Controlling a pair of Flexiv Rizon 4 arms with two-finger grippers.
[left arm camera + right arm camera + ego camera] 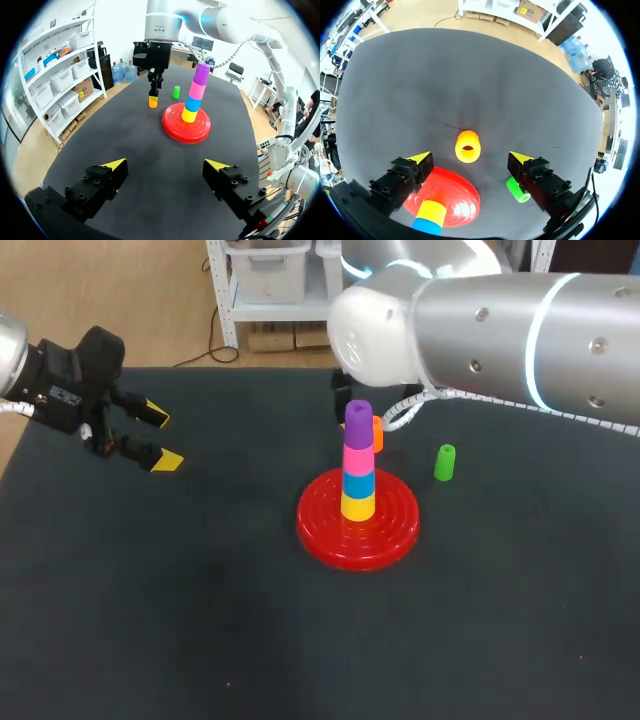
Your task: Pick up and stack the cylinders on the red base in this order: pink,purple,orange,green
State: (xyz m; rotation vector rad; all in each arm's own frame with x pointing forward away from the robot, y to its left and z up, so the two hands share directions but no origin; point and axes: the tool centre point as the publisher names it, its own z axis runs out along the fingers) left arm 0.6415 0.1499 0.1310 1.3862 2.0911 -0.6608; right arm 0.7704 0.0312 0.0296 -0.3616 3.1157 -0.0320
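Observation:
The red base (325, 535) holds a stack of yellow, blue, pink (358, 459) and purple (357, 416) cylinders. An orange cylinder (377, 432) stands just behind the stack, and a green one (445, 462) is to its right. My right arm comes in over them; its gripper (470, 159) is open just above the upright orange cylinder (467, 146), which shows between the fingers. The green cylinder (518, 190) lies beside one finger. Far to the left, my left gripper (150, 437) is open and holds nothing. In the left wrist view the right gripper (154, 89) hovers over the orange cylinder (153, 101).
The dark table mat (180, 620) stretches bare in front and to the left of the base. The big right arm (480, 330) hangs over the table's back right.

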